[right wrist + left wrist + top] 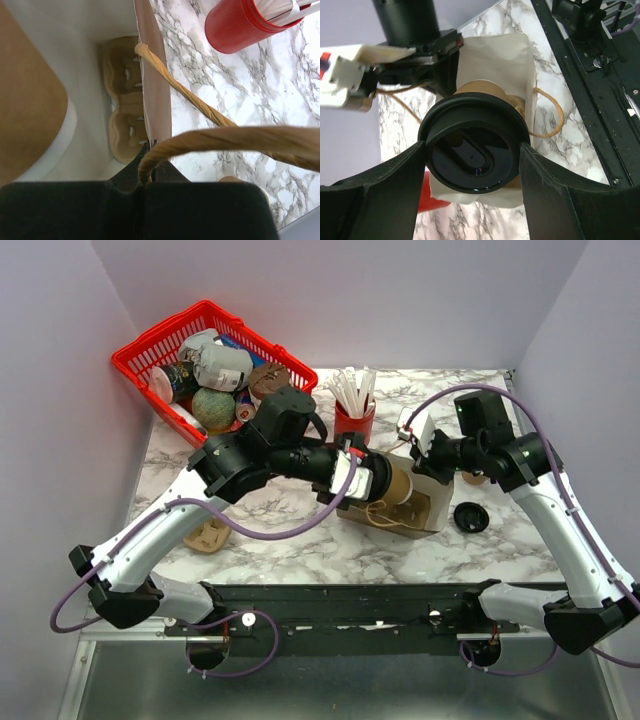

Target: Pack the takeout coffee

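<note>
The takeout coffee (pixel 470 147), a brown paper cup (pixel 400 485) with a round black lid, lies on its side, bottom first in the mouth of a tan paper bag (pixel 425 510). My left gripper (pixel 472 147) is shut on it, one finger (pixel 395 185) on each side of the lid's rim. In the top view this gripper (pixel 372 480) sits just left of the bag. My right gripper (pixel 152 150) is shut on the bag's upper edge (pixel 152 90), beside a twisted paper handle (pixel 225 140). The right wrist view shows the cup's brown side (pixel 30 100) inside the bag, above a cardboard cup carrier (pixel 125 100).
A red cup of white straws (pixel 354 422) stands just behind the bag. A loose black lid (pixel 471 517) lies right of the bag. A red basket (pixel 160 328) of groceries fills the back left corner. A tan cardboard piece (pixel 210 537) lies under my left arm.
</note>
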Available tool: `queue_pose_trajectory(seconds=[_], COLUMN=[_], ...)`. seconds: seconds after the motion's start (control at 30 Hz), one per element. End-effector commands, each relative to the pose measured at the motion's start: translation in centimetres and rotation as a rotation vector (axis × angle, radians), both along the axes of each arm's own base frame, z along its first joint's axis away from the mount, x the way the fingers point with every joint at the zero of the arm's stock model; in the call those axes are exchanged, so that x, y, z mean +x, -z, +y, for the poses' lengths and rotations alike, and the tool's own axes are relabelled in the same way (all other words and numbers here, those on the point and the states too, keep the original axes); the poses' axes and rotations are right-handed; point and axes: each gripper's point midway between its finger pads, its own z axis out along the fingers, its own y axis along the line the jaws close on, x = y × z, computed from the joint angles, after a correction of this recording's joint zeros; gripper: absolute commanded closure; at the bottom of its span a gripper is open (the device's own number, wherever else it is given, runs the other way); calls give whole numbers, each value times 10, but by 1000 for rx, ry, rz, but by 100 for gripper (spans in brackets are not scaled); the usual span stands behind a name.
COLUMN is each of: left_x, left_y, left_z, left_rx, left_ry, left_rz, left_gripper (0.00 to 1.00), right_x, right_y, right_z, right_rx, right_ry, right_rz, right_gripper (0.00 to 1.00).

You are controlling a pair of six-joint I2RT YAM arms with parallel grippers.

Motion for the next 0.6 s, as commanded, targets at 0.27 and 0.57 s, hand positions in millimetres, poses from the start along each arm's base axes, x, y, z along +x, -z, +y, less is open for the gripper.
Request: queue_pose_trajectory(seconds=[0.27, 0.57], left_x=[14, 32], left_y=[33, 29], left_z=[-36, -35], left_rx=[95, 90], left_ry=[17, -33], left_rz=[-176, -294], left_gripper=[100, 100], right_x=[7, 2], right_y=[-9, -5], right_z=[0, 1], right_rx=[1, 7], right_ry=[28, 21], right_rz=[-59, -53], right_gripper=[99, 100])
